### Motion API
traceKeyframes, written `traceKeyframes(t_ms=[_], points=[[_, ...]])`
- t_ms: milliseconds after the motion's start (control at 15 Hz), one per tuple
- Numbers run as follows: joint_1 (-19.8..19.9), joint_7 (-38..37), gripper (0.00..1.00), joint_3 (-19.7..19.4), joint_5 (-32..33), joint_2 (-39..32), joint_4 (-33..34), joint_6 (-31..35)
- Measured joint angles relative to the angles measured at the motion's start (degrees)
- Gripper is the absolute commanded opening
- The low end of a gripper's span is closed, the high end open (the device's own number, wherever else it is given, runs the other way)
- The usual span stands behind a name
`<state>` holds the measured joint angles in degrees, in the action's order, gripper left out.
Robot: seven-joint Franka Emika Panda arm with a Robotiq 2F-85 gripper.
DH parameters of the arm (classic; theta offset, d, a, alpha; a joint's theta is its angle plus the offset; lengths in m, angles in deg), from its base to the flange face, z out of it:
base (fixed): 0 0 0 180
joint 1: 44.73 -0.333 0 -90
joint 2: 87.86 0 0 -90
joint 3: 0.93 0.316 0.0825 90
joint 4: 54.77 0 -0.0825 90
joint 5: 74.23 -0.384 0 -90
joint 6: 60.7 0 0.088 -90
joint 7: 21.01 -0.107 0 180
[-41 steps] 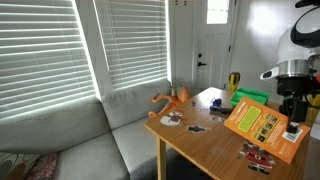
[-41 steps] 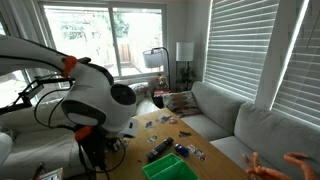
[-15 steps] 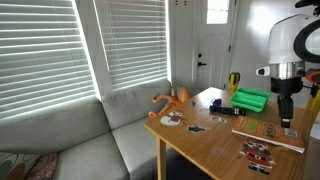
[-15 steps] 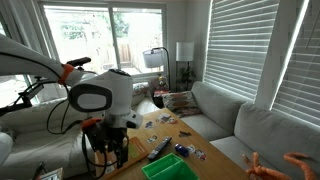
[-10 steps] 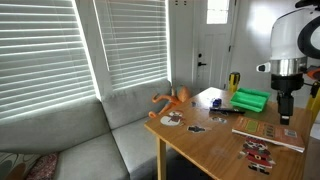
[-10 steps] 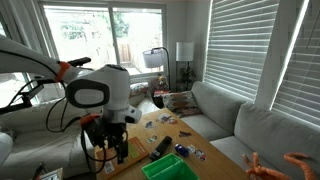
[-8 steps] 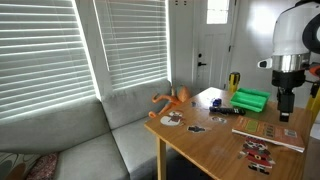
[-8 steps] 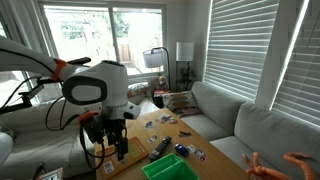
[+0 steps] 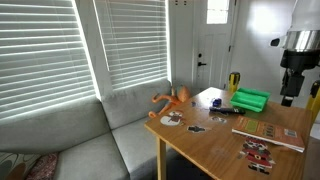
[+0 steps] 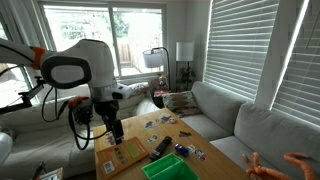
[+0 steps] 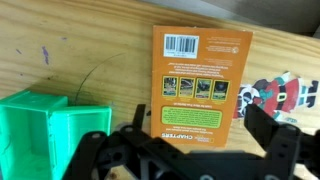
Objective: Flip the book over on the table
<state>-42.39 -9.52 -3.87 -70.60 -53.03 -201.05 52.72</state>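
The book (image 11: pixel 200 80) lies flat on the wooden table (image 11: pixel 90 60), its orange face with a barcode and small pictures turned up. In both exterior views the book (image 9: pixel 270 133) (image 10: pixel 122 156) rests near the table's edge. My gripper (image 11: pixel 200 116) hangs open directly above it, clear of the cover, with nothing between its fingers. It shows raised over the table in both exterior views (image 9: pixel 290 97) (image 10: pixel 114 130).
A bright green plastic box (image 11: pixel 45 128) (image 9: pixel 250 99) (image 10: pixel 165 168) stands beside the book. Picture cards (image 11: pixel 275 95) (image 9: pixel 256 152) lie scattered around it. A black remote (image 10: pixel 160 148) lies mid-table. An orange toy figure (image 9: pixel 170 98) sits by the grey sofa (image 9: pixel 100 140).
The book, held tilted earlier, now lies flat. Over the last second the open gripper has lifted up and away from it.
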Motion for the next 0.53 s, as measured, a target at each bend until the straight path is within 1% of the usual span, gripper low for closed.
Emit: traceKeyframes(t_ms=[267,533], points=[[0.01,-2.34,1.0,0.46,0.23,3.11,0.26,-1.52],[-0.01,-2.54,1.0,0.97,0.39,5.21,0.27,-2.07]])
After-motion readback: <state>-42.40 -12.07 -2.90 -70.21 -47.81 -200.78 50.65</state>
